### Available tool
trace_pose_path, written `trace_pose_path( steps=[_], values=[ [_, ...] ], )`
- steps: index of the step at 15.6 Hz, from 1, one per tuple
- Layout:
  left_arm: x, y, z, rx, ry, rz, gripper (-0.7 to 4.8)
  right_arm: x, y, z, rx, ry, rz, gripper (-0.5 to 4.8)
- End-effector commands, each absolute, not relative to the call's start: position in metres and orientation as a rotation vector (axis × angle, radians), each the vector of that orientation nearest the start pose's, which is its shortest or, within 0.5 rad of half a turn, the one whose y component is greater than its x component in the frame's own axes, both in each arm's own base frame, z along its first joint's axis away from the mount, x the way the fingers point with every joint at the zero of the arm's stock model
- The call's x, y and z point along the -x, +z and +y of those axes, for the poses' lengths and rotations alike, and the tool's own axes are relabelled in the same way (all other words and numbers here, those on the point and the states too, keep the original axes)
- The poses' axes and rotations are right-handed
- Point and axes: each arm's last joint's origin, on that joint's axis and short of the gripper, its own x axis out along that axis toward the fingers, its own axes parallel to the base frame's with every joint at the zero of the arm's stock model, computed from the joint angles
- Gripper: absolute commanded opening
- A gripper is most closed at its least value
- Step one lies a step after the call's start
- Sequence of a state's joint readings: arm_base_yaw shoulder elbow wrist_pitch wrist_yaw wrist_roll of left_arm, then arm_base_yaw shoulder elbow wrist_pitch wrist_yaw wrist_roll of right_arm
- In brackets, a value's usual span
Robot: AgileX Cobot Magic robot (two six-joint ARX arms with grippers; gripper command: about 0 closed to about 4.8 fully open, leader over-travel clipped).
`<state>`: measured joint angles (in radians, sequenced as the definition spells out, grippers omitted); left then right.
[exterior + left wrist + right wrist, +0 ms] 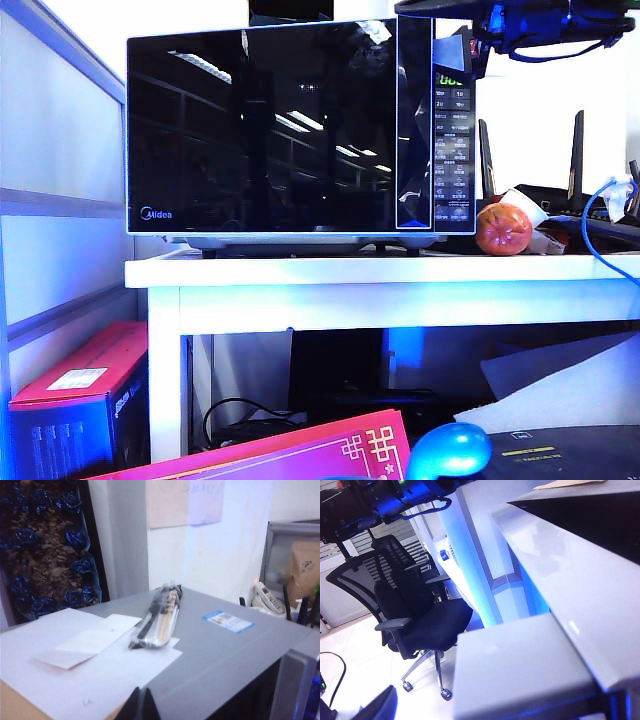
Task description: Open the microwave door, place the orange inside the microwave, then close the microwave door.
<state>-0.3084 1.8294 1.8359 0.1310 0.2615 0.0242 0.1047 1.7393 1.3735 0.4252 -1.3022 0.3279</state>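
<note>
The microwave point(300, 130) stands on a white table point(380, 272) with its glossy black door point(260, 130) closed; the handle bar point(414, 125) runs beside the button panel point(452, 150). The orange point(503, 229) lies on the table just right of the microwave. My right arm point(530, 22) hangs above the microwave's upper right corner. My right gripper point(485, 716) is open and empty, with one dark finger point(375, 707) showing, beside the door's front face point(570, 585). My left gripper point(142, 707) is shut on nothing over the microwave's grey top point(225, 650).
White papers point(95, 655), bagged chopsticks point(160, 612) and a blue card point(228, 621) lie on the grey top. Router antennas point(577, 150) stand behind the orange, and a blue cable point(600, 230) hangs to its right. An office chair point(415, 610) and a partition point(60, 180) lie left.
</note>
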Motion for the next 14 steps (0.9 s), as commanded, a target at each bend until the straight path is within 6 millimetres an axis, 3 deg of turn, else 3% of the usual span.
trace_pose_path(
  steps=[1,8,14],
  values=[
    [-0.402,0.442,-0.136,0.005,-0.574,-0.194,-0.05,-0.367,0.368,0.072,-0.148,1.493,0.078,3.32],
    [-0.402,0.441,-0.136,0.02,-0.577,-0.188,-0.05,-0.344,0.392,0.07,-0.147,1.491,0.075,3.27],
    [-0.402,0.441,-0.136,0.019,-0.579,-0.187,-0.05,-0.334,0.396,0.069,-0.196,1.488,0.143,3.23]
  ],
)
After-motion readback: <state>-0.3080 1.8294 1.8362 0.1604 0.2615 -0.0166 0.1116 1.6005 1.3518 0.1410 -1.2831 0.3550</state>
